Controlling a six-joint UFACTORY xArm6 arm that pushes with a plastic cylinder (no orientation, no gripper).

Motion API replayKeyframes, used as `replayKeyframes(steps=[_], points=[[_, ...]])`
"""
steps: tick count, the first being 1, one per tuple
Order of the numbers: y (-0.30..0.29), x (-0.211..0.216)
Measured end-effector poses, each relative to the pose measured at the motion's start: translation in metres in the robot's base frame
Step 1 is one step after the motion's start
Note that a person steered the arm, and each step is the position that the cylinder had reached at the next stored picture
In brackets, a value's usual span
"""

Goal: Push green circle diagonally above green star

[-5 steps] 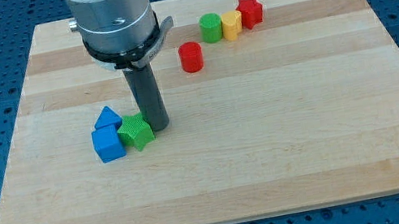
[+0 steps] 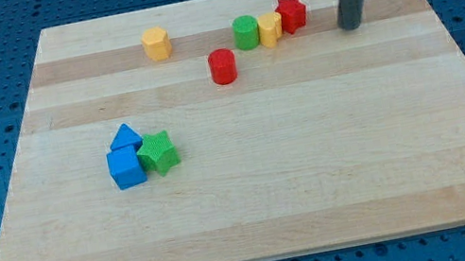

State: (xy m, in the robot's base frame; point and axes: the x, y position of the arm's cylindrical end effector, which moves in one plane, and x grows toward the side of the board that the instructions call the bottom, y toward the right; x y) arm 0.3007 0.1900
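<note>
A: Where's my tip (image 2: 350, 26)?

B: Near the board's top-right corner, right of the red star (image 2: 291, 12); there's no gripper to see.

A: The green circle (image 2: 245, 32)?

B: Top edge, seemingly touching the yellow block (image 2: 269, 29) — sweeping left could drag neighbours along, well short of the green star (image 2: 159, 152).
</note>
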Motion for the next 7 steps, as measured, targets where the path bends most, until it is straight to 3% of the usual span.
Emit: replayKeyframes(steps=[1,2,4,7], points=[[0.004,-0.045],[-0.036,-0.086],[-0.116,-0.068],[-0.172,-0.016]])
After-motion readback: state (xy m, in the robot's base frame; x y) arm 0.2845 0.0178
